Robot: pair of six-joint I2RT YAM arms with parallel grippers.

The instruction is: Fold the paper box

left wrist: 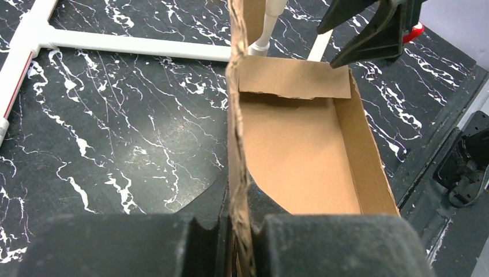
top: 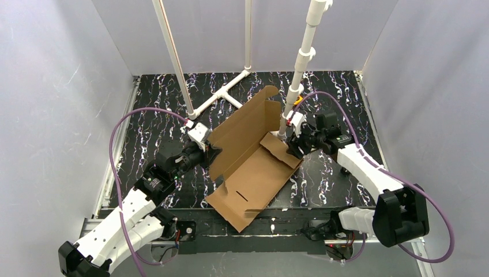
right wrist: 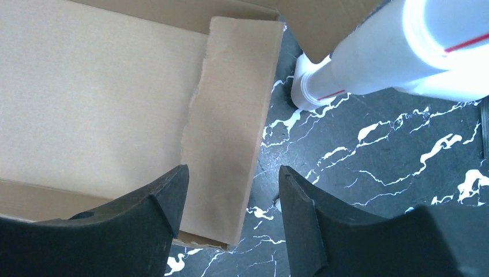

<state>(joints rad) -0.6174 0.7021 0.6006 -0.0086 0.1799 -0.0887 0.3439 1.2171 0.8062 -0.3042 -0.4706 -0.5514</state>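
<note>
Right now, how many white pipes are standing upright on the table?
3. One thin pipe rises at rear left, a second thin pipe at rear centre, and a thicker pipe stands beside the paper box on the right. None seems hidden.

The paper box (top: 254,167) is lying on the table (top: 155,115) between my left gripper (top: 210,152) and right gripper (top: 290,147); the pipe frame (top: 226,92) is standing behind it.

surface: black marbled table (top: 155,98) | on it: paper box (top: 254,173), white pipe frame (top: 225,89)
</note>
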